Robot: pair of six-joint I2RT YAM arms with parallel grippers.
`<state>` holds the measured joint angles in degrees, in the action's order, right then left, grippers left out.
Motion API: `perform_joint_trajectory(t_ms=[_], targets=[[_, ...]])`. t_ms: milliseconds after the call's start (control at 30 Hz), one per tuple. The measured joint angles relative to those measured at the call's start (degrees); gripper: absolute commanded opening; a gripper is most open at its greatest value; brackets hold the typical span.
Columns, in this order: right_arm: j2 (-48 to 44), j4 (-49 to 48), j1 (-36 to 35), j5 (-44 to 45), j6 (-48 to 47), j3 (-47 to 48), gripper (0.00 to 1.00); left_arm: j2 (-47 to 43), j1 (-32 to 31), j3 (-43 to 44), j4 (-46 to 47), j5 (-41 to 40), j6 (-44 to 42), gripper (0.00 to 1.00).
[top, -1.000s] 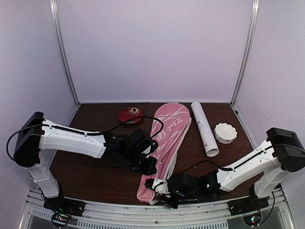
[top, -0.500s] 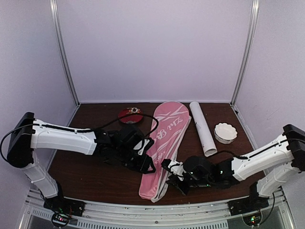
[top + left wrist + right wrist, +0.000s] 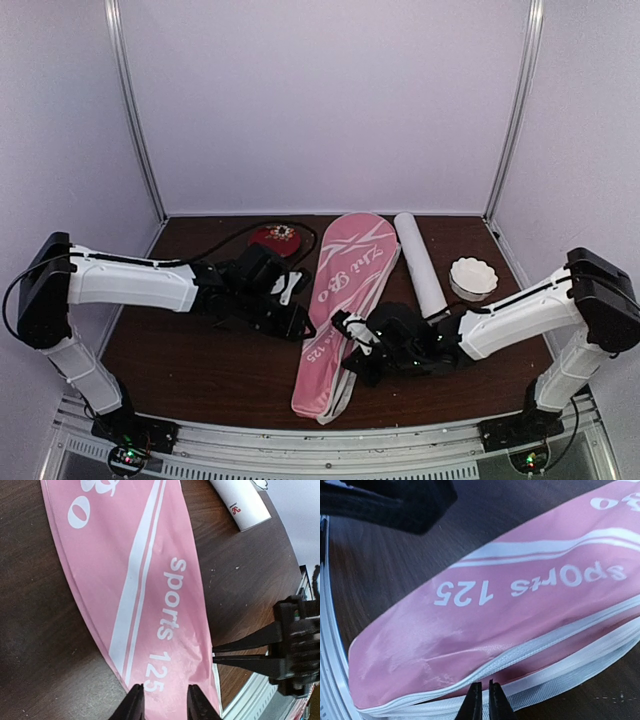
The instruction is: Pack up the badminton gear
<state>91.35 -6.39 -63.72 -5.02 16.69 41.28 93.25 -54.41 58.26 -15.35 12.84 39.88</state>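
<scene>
Pink fabric bag (image 3: 345, 290) lies flat on the dark brown surface (image 3: 180, 370), broad head toward 12 o'clock, narrow end toward 6 o'clock; the long white tube (image 3: 420, 265) lies just beside the head at its 3 o'clock, and a dark red dish (image 3: 275, 237) sits apart at the bag's 10 o'clock; the left tool (image 3: 165, 706) is released, its fingers spread over the bag near the printed "125", on the 9 o'clock edge; the right tool (image 3: 484, 700) meets the white zippered edge on the 3 o'clock side, fingers drawn almost together with a thin slit between; whether they pinch that edge I cannot tell.
</scene>
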Motion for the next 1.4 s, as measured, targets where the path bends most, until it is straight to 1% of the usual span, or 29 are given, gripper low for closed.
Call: perform_joint_trajectory(t_ms=[133,400,533,833,1067,1133,1233,1300,1367,1400], targets=[[5.53,-0.74,0.0,-1.57,-0.22,0.37,0.09,1.6,-0.02,-1.81,3.76,1.16,0.09,0.28],[9.57,-4.17,-0.44,-3.28,-1.31,3.02,0.1,3.63,-1.51,-9.38,6.93,1.99,1.7,0.3],[10.14,-3.3,-0.66,-3.58,-1.81,3.98,0.11,3.72,-3.04,-9.94,7.52,0.57,2.69,0.33],[10.16,-1.97,-0.96,-3.23,-1.68,4.7,0.15,2.95,-4.07,-10.95,7.45,-1.49,5.38,0.45],[11.21,-2.93,-1.36,-4.13,-1.25,5.79,0.2,0.0,-3.87,-12.83,5.55,-3.23,5.7,0.48],[10.34,-4.35,-1.55,-4.7,-0.83,4.7,0.22,-0.83,-3.28,-12.68,4.59,-3.28,4.33,0.48],[5.44,-4.96,-1.36,-5.4,-0.15,1.33,0.23,-1.44,-1.81,-10.58,2.36,-3.78,1.6,0.49],[1.18,-5.14,-0.48,-5.51,0.46,-0.87,0.23,-1.2,-0.59,-7.19,0.39,-4.37,-0.48,0.48],[-2.45,-5.22,1.36,-5.46,1.18,-2.29,0.22,0.79,0.22,-0.11,-1.73,-5.38,-3.32,0.46],[-3.8,-5.22,2.62,-5.46,1.57,-2.43,0.22,1.11,0.44,0.76,-1.64,-5.44,-3.63,0.45]])
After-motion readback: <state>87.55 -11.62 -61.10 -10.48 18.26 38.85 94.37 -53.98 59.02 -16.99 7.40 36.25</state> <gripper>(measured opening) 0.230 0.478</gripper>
